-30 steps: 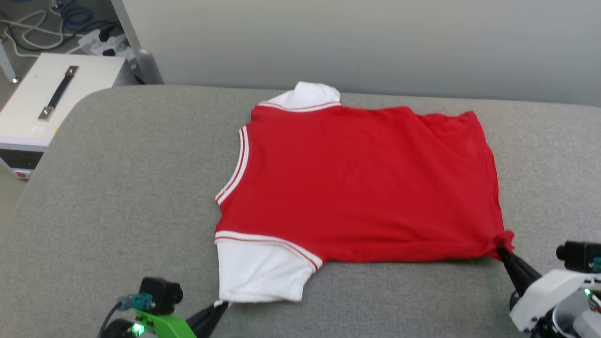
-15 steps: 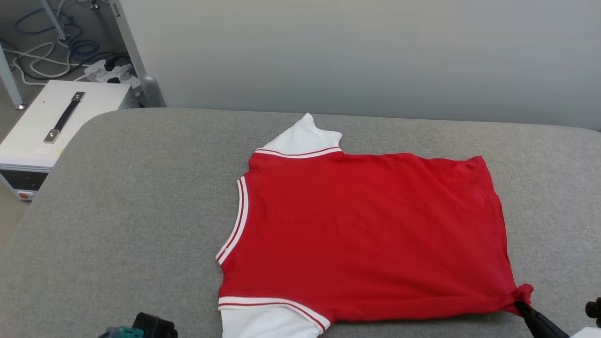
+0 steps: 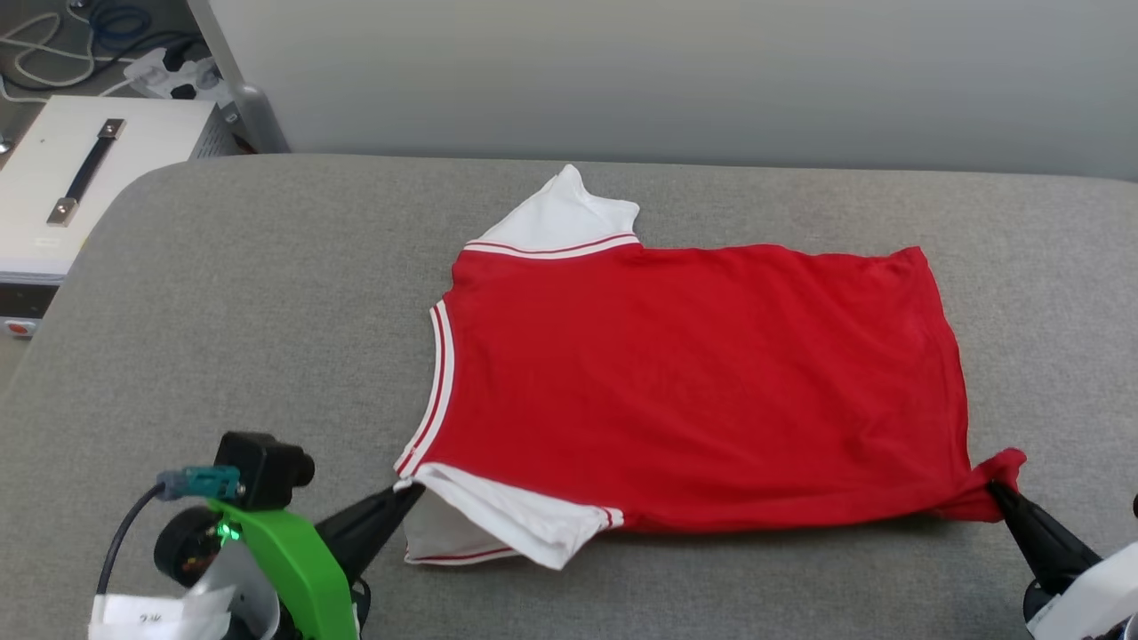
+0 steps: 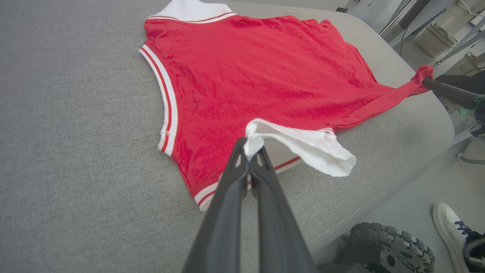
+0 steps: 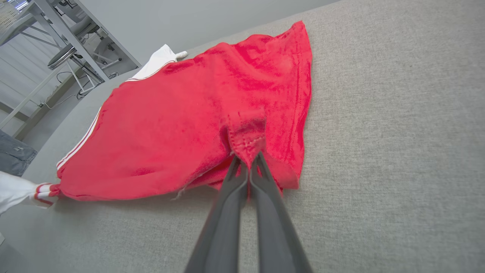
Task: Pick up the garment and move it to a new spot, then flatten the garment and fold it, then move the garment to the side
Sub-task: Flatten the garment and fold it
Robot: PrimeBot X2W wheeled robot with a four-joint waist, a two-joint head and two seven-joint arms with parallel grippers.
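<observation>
Red garment (image 3: 693,382) with white sleeves, spread plain red face up across the middle of a grey padded surface (image 3: 267,311). The left gripper (image 3: 411,488) is pinched shut on the edge of the near sleeve (image 3: 507,524), lifting it so the white cloth curls over on itself. The right gripper (image 3: 994,487) is pinched shut on the near hem corner, which is bunched into a small raised knot. The body lies mostly flat with faint ripples, so placing and the flattening look done (a judgement from how it lies); the fold and the move aside are not yet done. The near sleeve, flat before, is now being lifted to fold it over the body. Off the surface at far left are a white box (image 3: 80,169) with a black handle and floor cables (image 3: 53,53); a person's shoe (image 4: 451,223) stands near the robot's wheel (image 4: 390,246).
</observation>
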